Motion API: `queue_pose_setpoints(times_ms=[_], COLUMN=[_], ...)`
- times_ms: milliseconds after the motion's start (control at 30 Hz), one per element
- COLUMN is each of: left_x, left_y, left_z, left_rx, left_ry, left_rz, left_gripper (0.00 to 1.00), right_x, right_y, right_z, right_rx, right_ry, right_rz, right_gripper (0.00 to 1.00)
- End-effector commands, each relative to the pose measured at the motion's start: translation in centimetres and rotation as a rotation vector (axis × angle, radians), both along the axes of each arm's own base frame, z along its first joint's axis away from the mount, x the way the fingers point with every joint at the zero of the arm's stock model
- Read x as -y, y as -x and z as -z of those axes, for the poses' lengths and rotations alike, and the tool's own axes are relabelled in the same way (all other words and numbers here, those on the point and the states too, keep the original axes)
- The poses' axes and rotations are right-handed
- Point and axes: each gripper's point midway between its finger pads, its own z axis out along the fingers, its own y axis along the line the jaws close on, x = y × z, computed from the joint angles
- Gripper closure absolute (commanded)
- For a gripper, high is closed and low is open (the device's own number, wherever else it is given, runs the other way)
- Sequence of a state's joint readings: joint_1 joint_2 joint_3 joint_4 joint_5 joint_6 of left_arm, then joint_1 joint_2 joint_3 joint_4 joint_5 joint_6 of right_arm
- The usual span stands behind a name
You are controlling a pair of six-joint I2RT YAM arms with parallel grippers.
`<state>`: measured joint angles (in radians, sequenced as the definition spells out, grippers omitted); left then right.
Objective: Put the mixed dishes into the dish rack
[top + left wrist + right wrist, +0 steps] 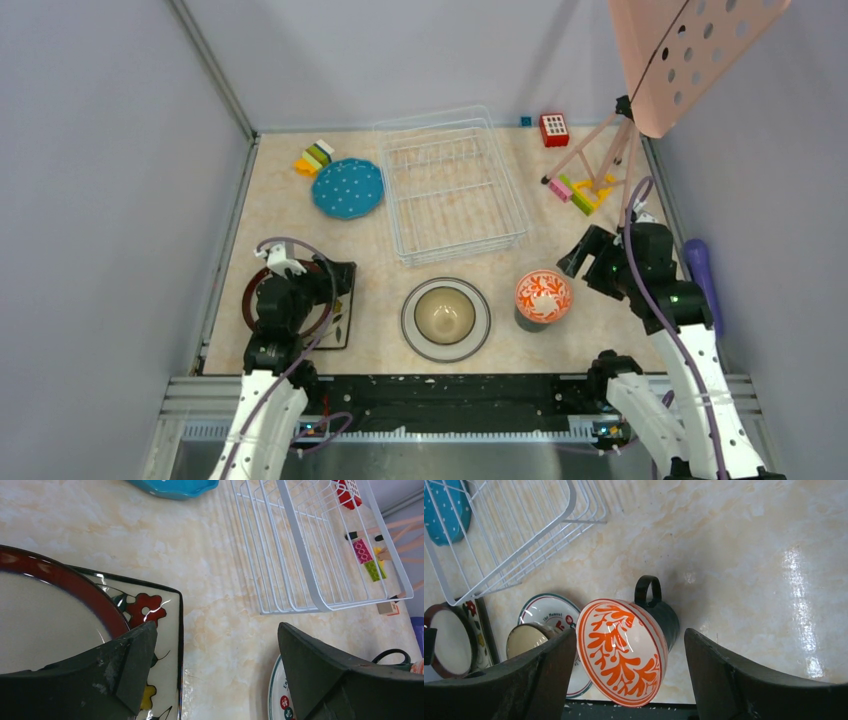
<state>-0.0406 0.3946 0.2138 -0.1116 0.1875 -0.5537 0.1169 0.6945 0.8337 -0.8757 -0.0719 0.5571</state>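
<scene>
Nothing loaded yet: the dish rack (450, 190) sits at the back-centre of the bench (380, 270) w/ no dishes in it, so every piece is left to move. The blue white-dotted plate (347, 188) lies flat just beside the rack's left side. At front left the square leaf-patterned plate (167, 645) carries a brown-rimmed dish (45, 620). It's probably a shallow bowl, but the close wrist view shows too little to be sure. At front centre the grey-rimmed round plate (483, 322) w/ red characters has a cream bowl (445, 313) standing in it. To its right the orange-white bowl (543, 295) rests tilted on top of the dark green mug (664, 615), w/ the mug handle pointing toward the rack. The left fingers (125, 670) are spread wide and hold nothing. They hang over the right edge of the square plate and brown-rimmed dish; contact can't be made out. The right fingers (734, 680) are also wide and empty, above the orange-white bowl w/ one finger on each side of it in the wrist view. My read: very start of the job. Three stacks need splitting, and seven pieces are left to go in.
</scene>
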Motion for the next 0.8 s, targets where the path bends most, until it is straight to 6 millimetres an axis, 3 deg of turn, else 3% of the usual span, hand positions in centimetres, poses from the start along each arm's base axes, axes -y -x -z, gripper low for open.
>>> queue_pose_setpoints(times_ms=[0,467,767], left_x=[0.5,1.0,1.2], left_y=[-0.2,-0.1,-0.1], left_z=[-1.5,-1.6,-1.6], left_rx=[0.09,0.094,0.092], left_ry=[-0.006,0.001,0.004], left_rz=[0.036,0.069,0.078], left_gripper=[0.05,0.06,0.07], right_x=[-0.6,-1.1,-1.3], right_y=[0.7,2.3,2.2], right_z=[-0.5,4.5,4.8], right_rx=[0.003,-0.141,-0.145], right_ry=[-0.008,-0.065,-0.08], right_rz=[-0.041,-0.002,-0.003], right_gripper=[0.23,0.24,0.36])
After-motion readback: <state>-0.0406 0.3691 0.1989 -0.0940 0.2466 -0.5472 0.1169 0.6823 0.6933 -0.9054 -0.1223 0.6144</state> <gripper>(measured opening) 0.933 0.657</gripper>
